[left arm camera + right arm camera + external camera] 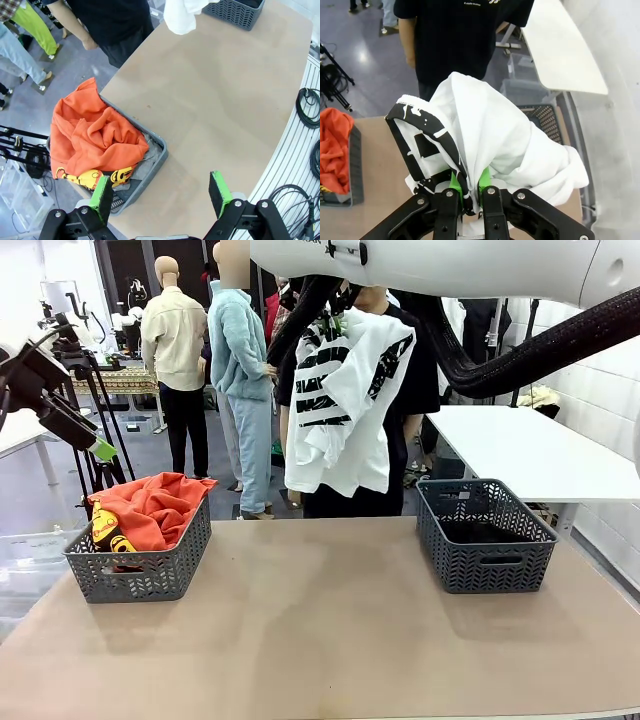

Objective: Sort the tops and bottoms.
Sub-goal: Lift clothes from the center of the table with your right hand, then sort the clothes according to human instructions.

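right tool (468, 184): clamped on bunched white cotton top with black print (345, 405), green pads pinching a small fold, most of the cloth hanging free
white top position: lifted high over far middle of desk (320, 640), between the two baskets, just in front of person in black T-shirt (465, 40)
left tool (162, 197): fingers apart, nothing between them, raised at left above left basket
left basket: dark grey plastic lattice basket (140, 570) at left of desk, holds crumpled orange top with yellow graphic (150, 508), heaped above rim and spilling over far edge; light grey cloth (150, 155) beneath it
right basket: matching dark grey basket (485, 535) at right of desk, looks empty or dark inside, cannot tell
risk 1: slip from thin pinch, small fold held against full hanging weight, likely on a fast swing
risk 2: wrong bin, white top hangs nearer middle than either basket; belongs with orange top at left, judged from task
risk 3: long hem dragging on basket rim or desk on the way down, could snag lattice, tip or shove basket
risk 4: left basket already overfull, added top could slide off pile onto desk or floor
risk 5: left tool above same basket, crowding or collision if both arms converge
risk 6: person near hanging cloth, possible brush or catch
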`<action>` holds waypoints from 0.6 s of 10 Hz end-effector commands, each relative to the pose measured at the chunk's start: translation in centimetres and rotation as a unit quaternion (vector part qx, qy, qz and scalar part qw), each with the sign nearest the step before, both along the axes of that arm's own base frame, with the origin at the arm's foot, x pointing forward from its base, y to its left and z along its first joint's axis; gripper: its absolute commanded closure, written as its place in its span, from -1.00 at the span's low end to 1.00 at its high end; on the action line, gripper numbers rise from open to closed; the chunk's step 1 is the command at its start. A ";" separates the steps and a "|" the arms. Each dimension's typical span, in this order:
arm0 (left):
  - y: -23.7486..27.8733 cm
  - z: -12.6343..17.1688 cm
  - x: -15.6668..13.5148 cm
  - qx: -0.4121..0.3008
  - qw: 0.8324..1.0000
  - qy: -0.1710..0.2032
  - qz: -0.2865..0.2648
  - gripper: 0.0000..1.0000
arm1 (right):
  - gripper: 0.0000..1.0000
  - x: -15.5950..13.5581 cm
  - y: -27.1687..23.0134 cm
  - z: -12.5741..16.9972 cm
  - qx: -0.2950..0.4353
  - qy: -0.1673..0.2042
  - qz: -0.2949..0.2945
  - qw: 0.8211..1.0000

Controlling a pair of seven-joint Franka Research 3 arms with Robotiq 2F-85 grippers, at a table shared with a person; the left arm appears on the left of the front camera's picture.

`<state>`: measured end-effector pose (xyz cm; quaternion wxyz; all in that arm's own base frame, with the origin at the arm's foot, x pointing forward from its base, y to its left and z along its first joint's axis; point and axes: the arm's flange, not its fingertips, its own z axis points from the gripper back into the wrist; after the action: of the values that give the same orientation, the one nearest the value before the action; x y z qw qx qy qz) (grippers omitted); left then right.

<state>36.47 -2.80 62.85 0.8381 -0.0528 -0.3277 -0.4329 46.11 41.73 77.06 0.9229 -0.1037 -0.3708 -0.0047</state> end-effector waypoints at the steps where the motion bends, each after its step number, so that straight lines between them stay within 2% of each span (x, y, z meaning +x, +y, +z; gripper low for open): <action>1: 0.1 -0.1 -0.1 -0.002 1.000 0.001 0.000 -1.00 | 1.00 -0.5 -0.4 -0.1 0.001 0.004 -0.001 1.000; 6: 0.1 -0.1 -0.1 -0.002 1.000 0.001 0.000 -1.00 | 1.00 -0.5 -0.4 -0.1 0.001 0.004 -0.001 1.000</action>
<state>36.47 -2.80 62.85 0.8381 -0.0528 -0.3277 -0.4329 46.13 41.76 76.95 0.9231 -0.1046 -0.3700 -0.0043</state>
